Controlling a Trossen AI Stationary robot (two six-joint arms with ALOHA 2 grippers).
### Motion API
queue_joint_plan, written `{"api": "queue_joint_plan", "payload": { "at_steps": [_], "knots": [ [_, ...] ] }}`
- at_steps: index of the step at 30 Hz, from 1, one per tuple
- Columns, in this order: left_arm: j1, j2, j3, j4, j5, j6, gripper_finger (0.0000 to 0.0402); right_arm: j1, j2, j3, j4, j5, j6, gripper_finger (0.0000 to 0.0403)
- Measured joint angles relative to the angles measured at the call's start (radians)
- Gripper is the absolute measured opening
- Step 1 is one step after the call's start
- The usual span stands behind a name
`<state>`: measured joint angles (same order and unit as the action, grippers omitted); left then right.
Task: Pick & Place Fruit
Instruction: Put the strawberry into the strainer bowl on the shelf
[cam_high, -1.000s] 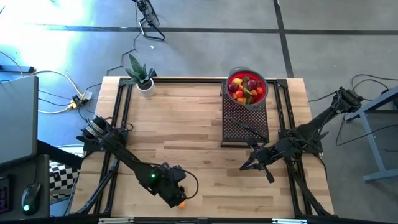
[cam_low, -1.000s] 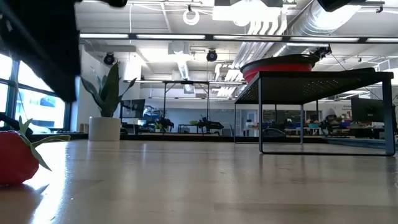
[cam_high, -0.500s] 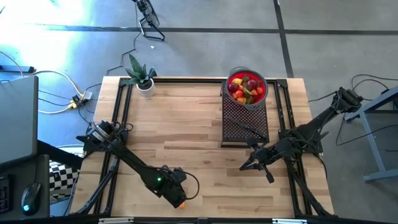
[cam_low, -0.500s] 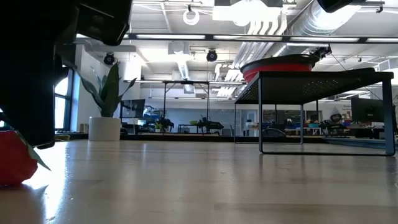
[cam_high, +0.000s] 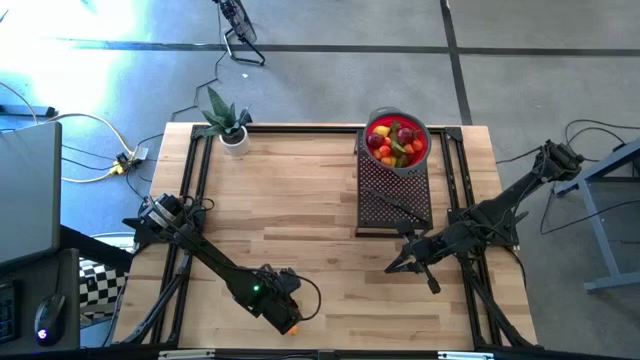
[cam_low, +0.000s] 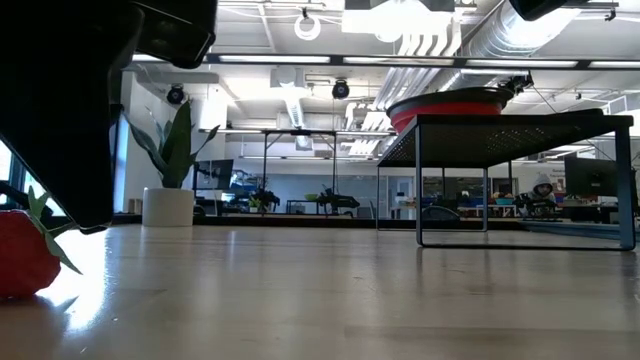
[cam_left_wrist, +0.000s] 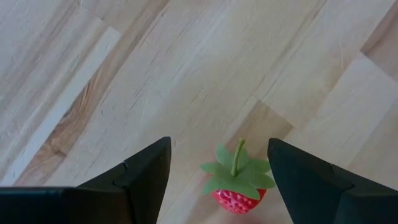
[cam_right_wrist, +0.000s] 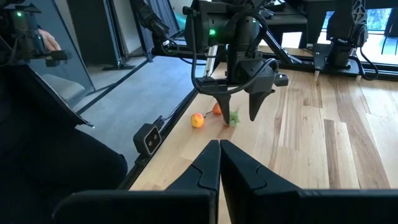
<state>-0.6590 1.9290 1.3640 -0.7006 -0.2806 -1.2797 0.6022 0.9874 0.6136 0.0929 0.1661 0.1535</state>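
Left jaws (cam_left_wrist: 217, 177) are held apart, straddling the toy strawberry (cam_left_wrist: 236, 186) lying on the desk (cam_high: 300, 200) near its front edge, stem pointing away, while right jaws (cam_right_wrist: 219, 163) are kept together mid-desk, far off.

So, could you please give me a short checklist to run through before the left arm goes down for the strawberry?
1. Left gripper open: ok, fingers spread wide in its wrist view.
2. Strawberry between the fingers: ok, it lies on the table between them, nearer one finger than the other.
3. Strawberry free of the fingers: ok, gaps show on both sides.
4. Neighbouring fruit clear: cannot tell; two orange fruits lie close beside the strawberry in the right wrist view.
5. Right gripper out of the way: ok, shut and parked near the black rack.
6. Red bowl ready: ok, it sits on the rack, already holding fruit.
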Motion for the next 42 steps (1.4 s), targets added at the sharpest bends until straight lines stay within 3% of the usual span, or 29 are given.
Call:
{"api": "queue_joint_plan", "payload": {
  "at_steps": [26,42],
  "knots": [
    [-0.001,0.059,0.0,0.048,0.009,-0.027,0.0261,0.0,0.0,0.0,-0.007,0.0,0.0,0.0004],
    [0.045,0.054,0.0,0.037,0.097,-0.009,0.0196,0.0,0.0,0.0,-0.007,0.0,0.0,0.0003]
  ]
}}
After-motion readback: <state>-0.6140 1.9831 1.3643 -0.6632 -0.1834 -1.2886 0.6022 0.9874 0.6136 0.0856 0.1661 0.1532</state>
